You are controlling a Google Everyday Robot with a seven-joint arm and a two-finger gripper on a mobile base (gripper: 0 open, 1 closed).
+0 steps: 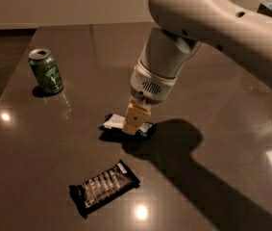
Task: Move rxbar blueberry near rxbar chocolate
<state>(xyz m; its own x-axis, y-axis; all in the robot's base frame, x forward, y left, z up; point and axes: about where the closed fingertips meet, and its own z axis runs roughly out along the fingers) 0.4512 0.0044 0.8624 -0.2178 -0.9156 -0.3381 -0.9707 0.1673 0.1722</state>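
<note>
Green soda can (45, 70) stands upright at the far left of the dark glossy table (25, 167), around 10 o'clock from the frame center, well apart from both bars.

Chocolate bar (104, 187) lies flat near the front edge of the view, about 7 o'clock from center. Black wrapper, pale text stripes facing up, small white tag at its right end. It is set diagonally, right end farther from the camera. Nothing touches it.

Blueberry bar (112, 123) is right at the center, at 12 to 1 o'clock from the chocolate bar, near it with a clear gap between them. Its white label panel sticks out to the left of the gripper and its dark end sticks out to the right. A dark shadow sits under its left part, so it looks slightly off the surface; I cannot tell for sure.

Gripper (131, 125) points down onto the middle of the blueberry bar, its tan fingers (136, 116) closed together on the bar, pinching it.

White arm (188, 28) comes in from 1 to 2 o'clock and fills the upper right. Its big shadow (183, 143) falls on the table at 4 o'clock from the gripper.
</note>
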